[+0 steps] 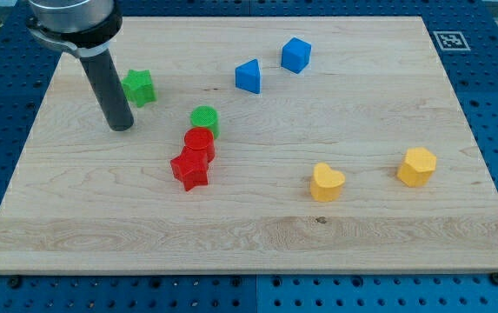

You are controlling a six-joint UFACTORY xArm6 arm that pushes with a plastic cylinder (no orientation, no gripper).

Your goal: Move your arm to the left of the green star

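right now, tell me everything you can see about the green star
The green star is a small, chunky block with blunt points and a finely ribbed, plastic-looking surface in bright green. It lies flat on the wooden board, near the view's top left. Nothing touches it: the dark rod rises just to its left in the view, and my tip rests on the board a little below and to the left of it, with a sliver of wood between them. The green cylinder sits apart, lower right.

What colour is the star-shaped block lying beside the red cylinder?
Red: the red star block, seen in the camera view.
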